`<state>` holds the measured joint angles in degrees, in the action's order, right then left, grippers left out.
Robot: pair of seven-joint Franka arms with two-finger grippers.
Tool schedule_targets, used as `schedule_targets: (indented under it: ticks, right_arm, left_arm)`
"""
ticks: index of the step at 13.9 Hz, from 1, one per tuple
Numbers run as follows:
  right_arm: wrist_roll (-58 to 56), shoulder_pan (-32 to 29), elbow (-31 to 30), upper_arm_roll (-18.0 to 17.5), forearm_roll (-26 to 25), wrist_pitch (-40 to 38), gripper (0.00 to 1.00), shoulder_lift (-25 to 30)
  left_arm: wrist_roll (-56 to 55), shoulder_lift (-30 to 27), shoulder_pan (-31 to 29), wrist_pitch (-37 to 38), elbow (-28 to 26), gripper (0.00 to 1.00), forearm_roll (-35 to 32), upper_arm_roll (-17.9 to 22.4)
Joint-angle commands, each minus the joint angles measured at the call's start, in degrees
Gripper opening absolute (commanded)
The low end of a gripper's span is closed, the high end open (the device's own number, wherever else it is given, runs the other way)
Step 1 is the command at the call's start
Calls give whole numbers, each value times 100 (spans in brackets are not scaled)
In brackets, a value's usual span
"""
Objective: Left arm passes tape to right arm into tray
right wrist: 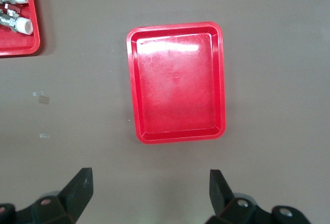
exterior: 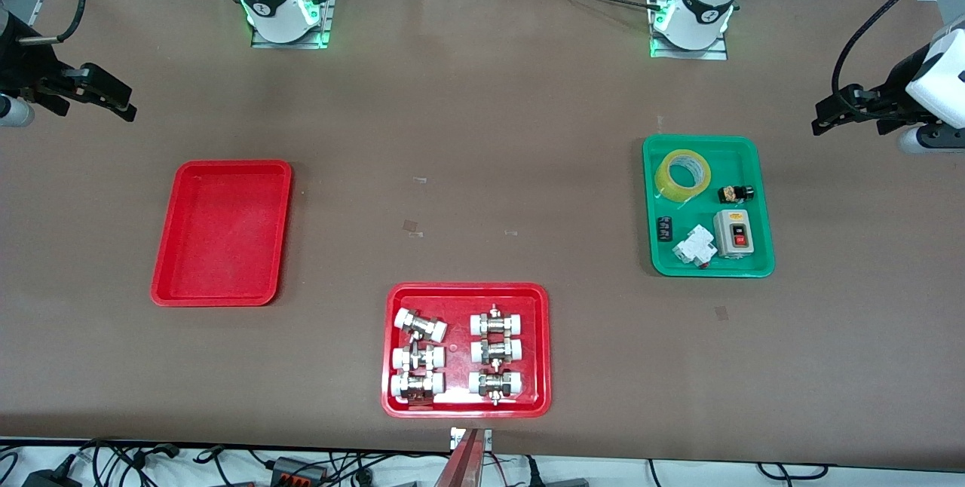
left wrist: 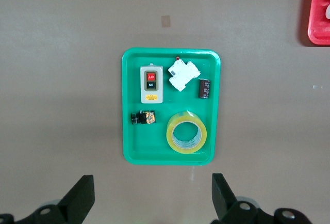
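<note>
The tape (exterior: pixel 683 176) lay flat in the green tray (exterior: pixel 760 200), in the corner closest to the left arm's base. Nothing was touching it. In the same green tray sat a grey switch box (exterior: pixel 734 233) with a red button, a white breaker (exterior: pixel 694 246), a small black part (exterior: pixel 664 228) and a little black and gold plug (exterior: pixel 734 194).

The left gripper (exterior: pixel 829 111) hung in the air over the bare table, out at the left arm's end, well apart from the green tray. Its jaws were wide open and held nothing. From the left wrist view the tape (left wrist: pixel 186 131) showed between the two black fingers (left wrist: pixel 78 199), far below them.

The right gripper (exterior: pixel 113 99) hung over the table at the right arm's end. Its jaws were wide open too, with nothing in them.

The red tray (exterior: pixel 221 234) sat on the table with nothing inside it.

Another red tray (exterior: pixel 466 349), full of metal fittings (exterior: pixel 418 356) with white caps, sat nearest the front camera, between the two other trays
</note>
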<state>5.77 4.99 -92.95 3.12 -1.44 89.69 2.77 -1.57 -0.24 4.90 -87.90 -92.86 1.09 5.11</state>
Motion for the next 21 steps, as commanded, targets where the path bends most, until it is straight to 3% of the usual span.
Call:
schedule_targets:
  ticks: [1, 10, 15, 19, 21]
  right_arm:
    - [19, 1, 83, -83, -67, -74, 100, 31]
    - [-41, -7, 110, -74, -32, -57, 100, 30]
    - [-41, -7, 101, -74, -23, -31, 100, 22]
    - [-41, -7, 84, -74, -32, -39, 100, 22]
    - [-41, -7, 66, -74, -32, -31, 100, 30]
  left_arm:
    - [60, -11, 64, -17, 5, 100, 23, 61]
    - [60, 15, 82, -17, 22, 100, 31, 61]
    - [25, 507, 82, -69, 154, 100, 58, 61]
    - [-19, 754, 186, -437, -266, 100, 49, 26]
    - [-19, 745, 213, -980, -871, 100, 32, -9]
